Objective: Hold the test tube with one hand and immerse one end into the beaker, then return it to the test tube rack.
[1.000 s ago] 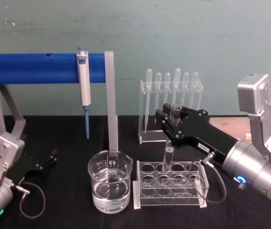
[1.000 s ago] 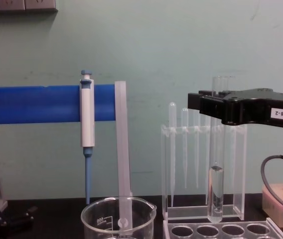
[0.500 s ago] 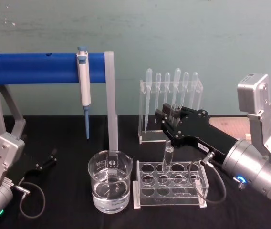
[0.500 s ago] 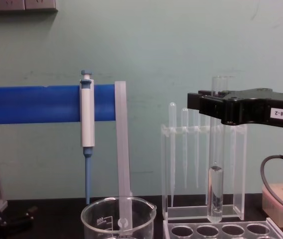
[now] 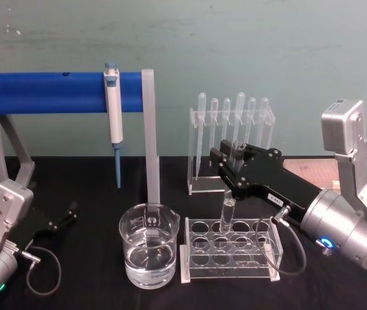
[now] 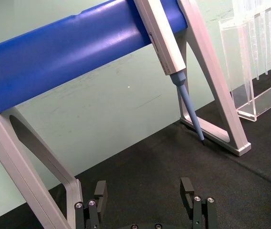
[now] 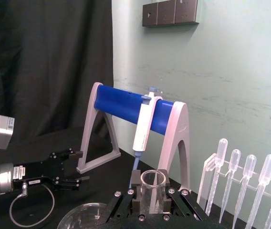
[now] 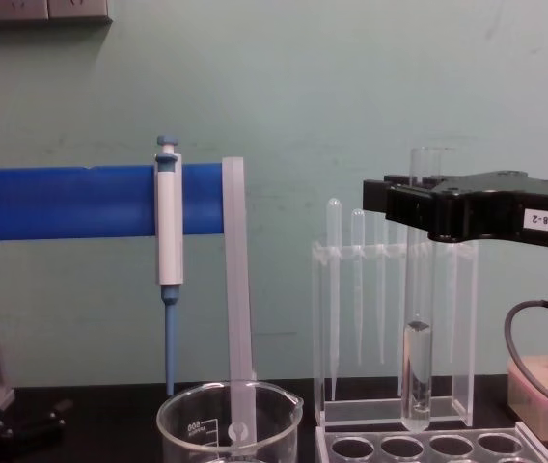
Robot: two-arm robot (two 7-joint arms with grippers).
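Got the test tube [image 8: 417, 376] pinched near its top in the right gripper [image 8: 419, 204], squeezed from both sides. Hanging upright just above the back row of the rack [image 5: 185, 255], with the round end clear of the holes going by the chest view. Looks partly filled in the lower part too, so worth keeping plumb.

Can't say for sure which leg of the job this is, but guessing at a dip not yet done. So, for that:

- Lift straight up a touch first, no sideways drag across the rack.
- Then slide left toward the beaker [image 5: 132, 236], sitting just beside the rack with water in it.
- Watch the grey post [image 5: 151, 135] right behind the beaker and the row of pipettes [image 5: 232, 123] behind the rack. Stay in front of both.
- Centre over the mouth before lowering, away from the pouring lip and the wall.
- Go down slow, only far enough to wet the round end, no tapping the bottom.
- Hold the squeeze steady, not harder. Smooth glass, probably easy to slip or crack.

Nothing doing with the left gripper [image 5: 62, 218], parked low at the left on the black table [image 5: 93, 284], fingers spread and holding nothing. Fine to leave there.
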